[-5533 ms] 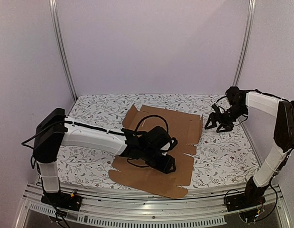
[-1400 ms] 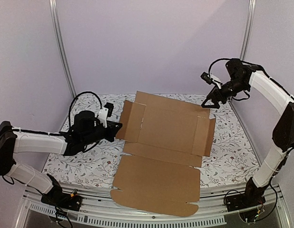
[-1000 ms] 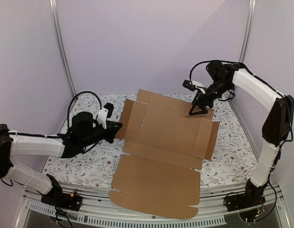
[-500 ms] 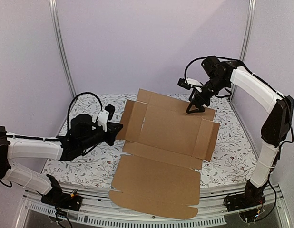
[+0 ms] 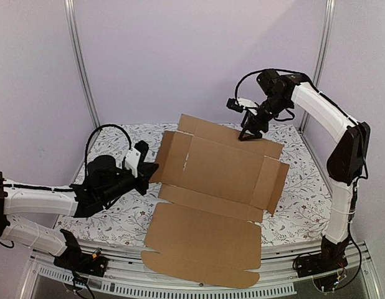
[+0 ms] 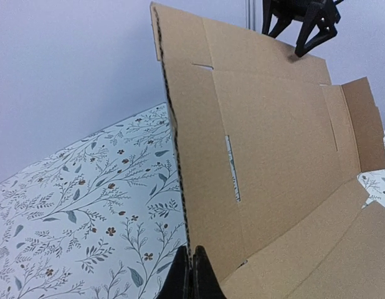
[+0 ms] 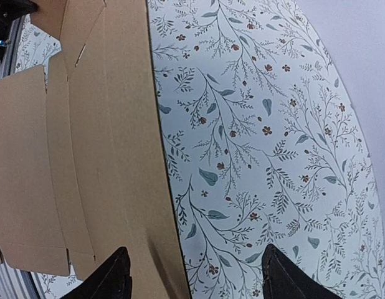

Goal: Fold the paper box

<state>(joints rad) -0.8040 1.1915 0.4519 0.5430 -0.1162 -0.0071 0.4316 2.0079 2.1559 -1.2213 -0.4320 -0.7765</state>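
With left jaws pinched shut on a side flap of the paper box [image 5: 211, 171], we anchor the sheet. Our right jaws straddle its far edge, open and empty, likely to fold it.

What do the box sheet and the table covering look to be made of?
The paper box: brown corrugated cardboard, matte and unprinted; the fluted layer shows along its cut edge in the left wrist view. The table covering: a thin white sheet printed with leafy sprigs, possibly cloth or vinyl; the look leaves that open.
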